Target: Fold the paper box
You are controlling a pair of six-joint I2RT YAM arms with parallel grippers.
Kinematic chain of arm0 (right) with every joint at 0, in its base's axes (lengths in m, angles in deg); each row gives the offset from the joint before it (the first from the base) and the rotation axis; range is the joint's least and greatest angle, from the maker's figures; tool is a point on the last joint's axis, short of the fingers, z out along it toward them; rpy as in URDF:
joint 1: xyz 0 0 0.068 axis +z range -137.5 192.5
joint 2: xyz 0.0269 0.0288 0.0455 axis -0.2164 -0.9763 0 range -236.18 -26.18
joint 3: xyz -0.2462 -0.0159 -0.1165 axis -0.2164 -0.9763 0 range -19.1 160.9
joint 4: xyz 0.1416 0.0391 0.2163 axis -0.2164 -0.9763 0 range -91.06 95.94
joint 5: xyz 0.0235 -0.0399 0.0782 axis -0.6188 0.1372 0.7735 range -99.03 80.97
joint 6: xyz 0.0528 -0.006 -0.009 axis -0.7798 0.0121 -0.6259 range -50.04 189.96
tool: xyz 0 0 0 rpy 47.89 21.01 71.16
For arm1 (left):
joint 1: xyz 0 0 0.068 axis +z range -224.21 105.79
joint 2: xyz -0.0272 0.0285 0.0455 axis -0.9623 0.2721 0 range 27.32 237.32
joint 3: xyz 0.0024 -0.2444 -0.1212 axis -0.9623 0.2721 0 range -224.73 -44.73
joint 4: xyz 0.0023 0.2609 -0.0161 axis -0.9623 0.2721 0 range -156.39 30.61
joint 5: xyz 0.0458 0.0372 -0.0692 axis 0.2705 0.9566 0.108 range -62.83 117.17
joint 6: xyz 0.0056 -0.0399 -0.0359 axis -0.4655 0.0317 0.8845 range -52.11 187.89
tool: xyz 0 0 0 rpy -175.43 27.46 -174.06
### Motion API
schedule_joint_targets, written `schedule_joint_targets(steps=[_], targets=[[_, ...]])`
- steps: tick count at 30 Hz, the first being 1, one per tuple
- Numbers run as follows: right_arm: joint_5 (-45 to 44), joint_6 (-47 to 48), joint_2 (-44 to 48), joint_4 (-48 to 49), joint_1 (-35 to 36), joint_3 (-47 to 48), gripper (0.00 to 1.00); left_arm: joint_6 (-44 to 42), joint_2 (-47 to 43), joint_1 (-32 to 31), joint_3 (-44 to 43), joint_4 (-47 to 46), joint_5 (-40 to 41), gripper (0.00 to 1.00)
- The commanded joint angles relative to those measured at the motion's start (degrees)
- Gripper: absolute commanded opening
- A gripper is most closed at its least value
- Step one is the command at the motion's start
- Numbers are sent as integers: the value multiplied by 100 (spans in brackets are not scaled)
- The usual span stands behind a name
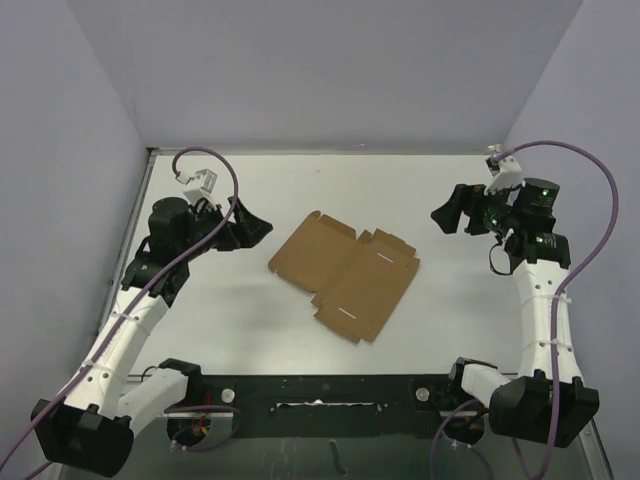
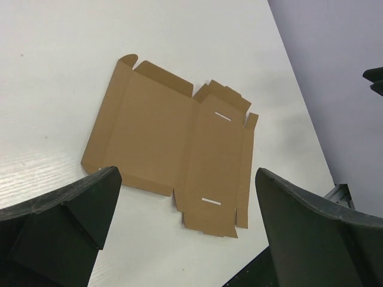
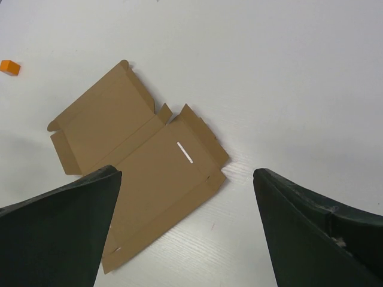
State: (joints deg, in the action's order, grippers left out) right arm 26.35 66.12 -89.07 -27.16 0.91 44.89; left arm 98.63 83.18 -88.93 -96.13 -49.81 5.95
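Both grippers hung wide open and empty in the top view: the left gripper (image 1: 252,226) and the right gripper (image 1: 450,214) were each well apart from the paper box (image 1: 345,275), which lay flat on the table (image 1: 230,320). The left wrist view showed the sheet unfolded below spread fingers. The right wrist view showed the same, so folding seemingly hadn't begun, and the next move likely called for reaching a flap's edge.
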Motion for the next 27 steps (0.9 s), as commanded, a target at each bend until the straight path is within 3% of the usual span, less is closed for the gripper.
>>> schedule_joint_targets(steps=[1,12,18,24,27], targets=[[-346,-191,71,14,62,392,98,-177,-156,-31,-362,149,-209,98],[-63,-89,206,69,109,377,98,634,-418,41,286,-881,-1107,98],[1604,990,298,117,356,-3,98,1174,-540,54,1032,-1562,-1325,98],[2740,1046,270,502,366,-719,98,1894,-542,66,1813,-2539,-1479,96],[2882,1074,294,686,313,-954,98,2059,-515,82,1870,-2639,-1462,95]])
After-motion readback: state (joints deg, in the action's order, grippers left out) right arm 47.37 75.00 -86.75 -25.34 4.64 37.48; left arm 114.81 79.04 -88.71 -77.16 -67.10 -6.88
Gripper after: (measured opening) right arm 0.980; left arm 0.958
